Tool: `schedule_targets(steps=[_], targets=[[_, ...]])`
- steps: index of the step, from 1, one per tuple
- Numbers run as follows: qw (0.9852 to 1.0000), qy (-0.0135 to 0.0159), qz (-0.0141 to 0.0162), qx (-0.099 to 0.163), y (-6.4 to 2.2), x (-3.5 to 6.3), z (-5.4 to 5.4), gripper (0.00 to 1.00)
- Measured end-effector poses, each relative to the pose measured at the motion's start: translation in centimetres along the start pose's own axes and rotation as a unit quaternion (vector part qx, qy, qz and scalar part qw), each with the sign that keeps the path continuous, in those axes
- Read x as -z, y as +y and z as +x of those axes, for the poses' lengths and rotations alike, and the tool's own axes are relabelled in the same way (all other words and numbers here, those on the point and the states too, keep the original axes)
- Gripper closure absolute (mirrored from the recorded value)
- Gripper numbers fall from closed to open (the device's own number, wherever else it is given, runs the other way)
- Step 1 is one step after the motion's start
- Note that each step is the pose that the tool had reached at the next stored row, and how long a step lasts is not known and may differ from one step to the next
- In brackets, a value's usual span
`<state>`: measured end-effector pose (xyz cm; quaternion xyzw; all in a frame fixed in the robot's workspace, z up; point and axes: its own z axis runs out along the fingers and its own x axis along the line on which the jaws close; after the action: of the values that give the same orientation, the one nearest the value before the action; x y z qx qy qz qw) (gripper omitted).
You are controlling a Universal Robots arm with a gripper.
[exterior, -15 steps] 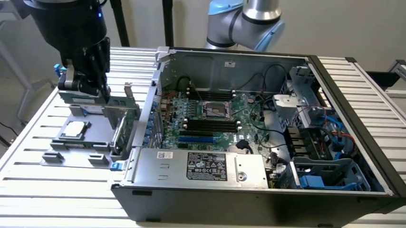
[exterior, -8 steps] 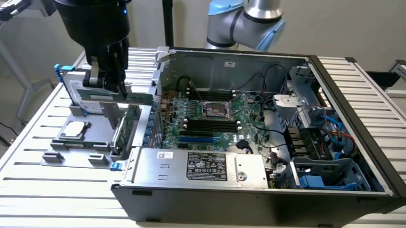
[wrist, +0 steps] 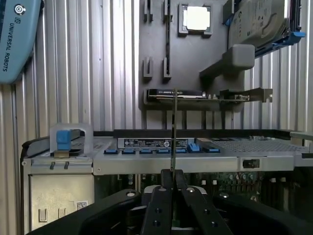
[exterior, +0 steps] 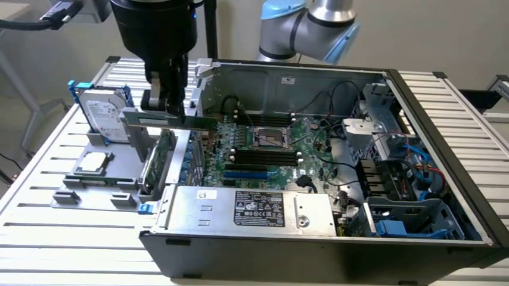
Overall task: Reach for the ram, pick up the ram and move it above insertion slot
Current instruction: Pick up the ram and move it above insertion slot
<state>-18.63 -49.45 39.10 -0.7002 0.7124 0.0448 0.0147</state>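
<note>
1. The silver, tube-shaped metal arm [exterior: 318, 27] has pale blue plastic joint caps.
2. A blue cover [wrist: 14, 36] carries white "UNIVERSAL ROBOTS" lettering and a round logo.
3. The matte black pincer [wrist: 172, 188] has two narrow fingers [wrist: 159, 208] dotted with small screw holes.
4. A black cylindrical wrist housing [exterior: 155, 27] sits above it.

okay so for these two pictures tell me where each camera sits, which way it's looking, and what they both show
Exterior view: off the arm, raised, looking down into the open computer case; the hand holds the ram upright over the case's edge, with the arm's blue joints behind.
Wrist view: on the wrist, looking along the closed fingers, which pinch the ram edge-on, toward the grey parts holder.
Shared: the ram, the hard drive, the expansion card, the case.
</note>
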Motion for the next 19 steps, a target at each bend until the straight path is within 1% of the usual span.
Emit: schedule_targets(steps=[5, 13, 19], targets=[[1.0000, -0.0017, -0.0001, 0.000, -2.27, 0.10, 0.0, 0.86], [1.0000, -0.0018, -0.0001, 0.000, -5.89, 0.20, -0.2, 0.86], [1.0000, -0.0018, -0.0001, 0.000, -8.63, 0.20, -0.6, 0.86]])
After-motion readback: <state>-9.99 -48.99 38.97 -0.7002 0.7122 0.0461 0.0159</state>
